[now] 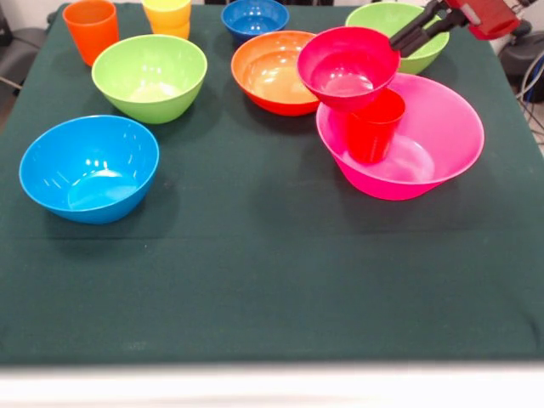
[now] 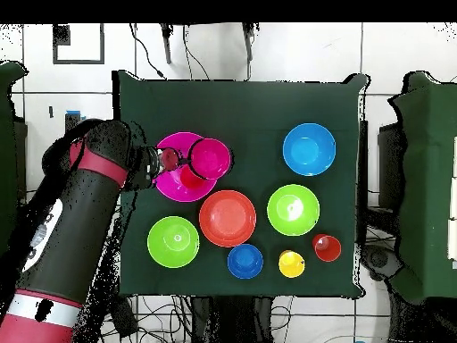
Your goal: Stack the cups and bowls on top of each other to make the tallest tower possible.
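claw (image 1: 396, 40): closed on small crimson bowl (image 1: 347, 66) rim | bowl held above red cup (image 1: 374, 125) | cup inside pink bowl (image 1: 425, 140)

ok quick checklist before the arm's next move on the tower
1. Red cup upright inside the big pink bowl: ok.
2. Small crimson bowl sitting level on the cup: not ok; it is tilted and is held in the air off toward the orange bowl.
3. Gripper at the crimson bowl's rim: ok; clamped on the rim: ok.
4. Crimson bowl apart from the orange bowl: ok; they overlap only in the front view.
5. Next pieces free to pick, such as the small dark blue bowl and yellow cup: ok.
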`<control>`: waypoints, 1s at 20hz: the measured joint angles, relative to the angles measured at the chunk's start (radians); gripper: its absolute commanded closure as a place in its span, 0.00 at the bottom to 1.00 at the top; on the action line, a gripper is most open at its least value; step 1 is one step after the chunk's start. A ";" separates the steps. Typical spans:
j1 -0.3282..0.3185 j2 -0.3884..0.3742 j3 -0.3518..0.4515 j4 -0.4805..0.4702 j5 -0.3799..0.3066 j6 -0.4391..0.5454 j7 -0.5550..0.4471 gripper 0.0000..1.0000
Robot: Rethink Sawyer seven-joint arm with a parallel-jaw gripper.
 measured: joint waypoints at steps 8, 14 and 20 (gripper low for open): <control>0.031 0.020 -0.019 0.000 0.000 0.000 0.000 1.00; 0.031 0.042 -0.022 0.000 0.000 0.000 0.000 1.00; 0.031 0.059 -0.022 0.001 0.000 0.000 0.000 1.00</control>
